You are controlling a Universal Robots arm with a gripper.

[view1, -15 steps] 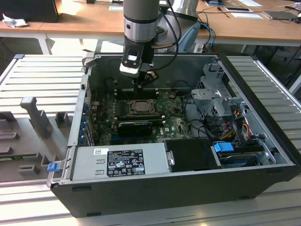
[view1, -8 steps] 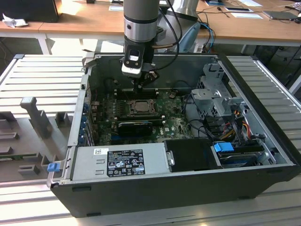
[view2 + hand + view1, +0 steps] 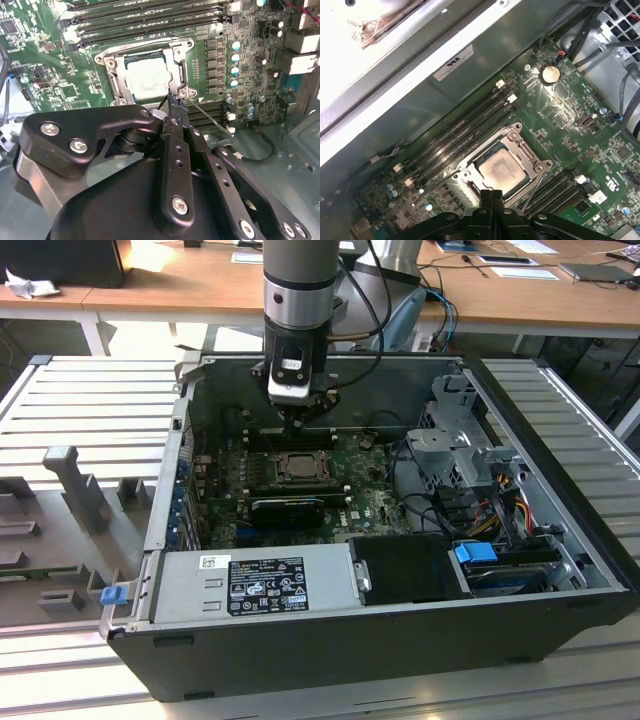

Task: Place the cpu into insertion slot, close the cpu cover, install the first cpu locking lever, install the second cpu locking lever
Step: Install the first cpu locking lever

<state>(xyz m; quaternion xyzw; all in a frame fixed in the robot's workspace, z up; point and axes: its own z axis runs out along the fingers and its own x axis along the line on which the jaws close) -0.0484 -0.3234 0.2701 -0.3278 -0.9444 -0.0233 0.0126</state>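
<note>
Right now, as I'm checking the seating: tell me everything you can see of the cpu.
The cpu is a small flat square chip with a pale silver-beige metal top. It lies level in the insertion slot, framed by the lowered cpu cover, whose rim overlaps its edges. The shut claw hovers at one socket corner, apart from it.

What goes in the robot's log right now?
cpu seated in insertion slot | cpu cover down over it | tool shut, at slot corner
</note>
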